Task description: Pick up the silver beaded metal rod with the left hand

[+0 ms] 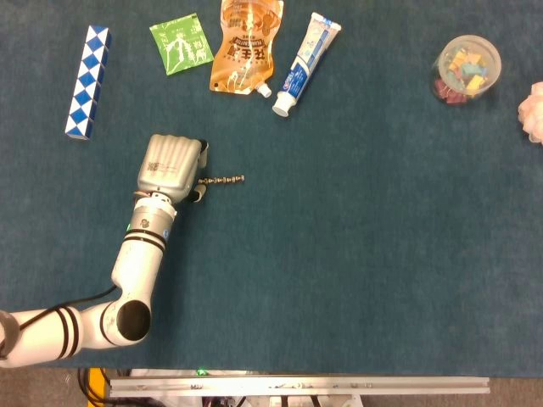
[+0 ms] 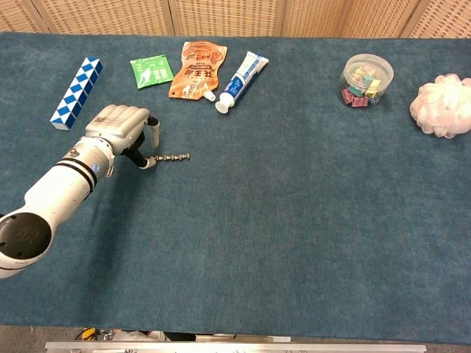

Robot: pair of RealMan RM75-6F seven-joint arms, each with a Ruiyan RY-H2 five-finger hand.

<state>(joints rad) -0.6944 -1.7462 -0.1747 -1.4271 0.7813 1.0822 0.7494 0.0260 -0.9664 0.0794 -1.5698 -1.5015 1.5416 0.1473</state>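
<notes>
The silver beaded metal rod (image 1: 224,180) (image 2: 174,157) lies flat on the blue table cloth, running left to right. My left hand (image 1: 172,168) (image 2: 121,129) is palm down at the rod's left end. One fingertip (image 1: 202,153) sits just beyond the rod and the thumb tip (image 1: 195,196) just on the near side, so the rod's left end lies between them. The fingers stand apart and do not grip the rod. In the chest view the thumb tip (image 2: 148,163) is touching or nearly touching the rod's end. My right hand shows in neither view.
A blue-and-white snake puzzle (image 1: 87,69), a green sachet (image 1: 181,43), an orange pouch (image 1: 246,44) and a toothpaste tube (image 1: 305,64) lie along the far side. A clear tub of clips (image 1: 466,69) and a pink puff (image 2: 443,107) sit far right.
</notes>
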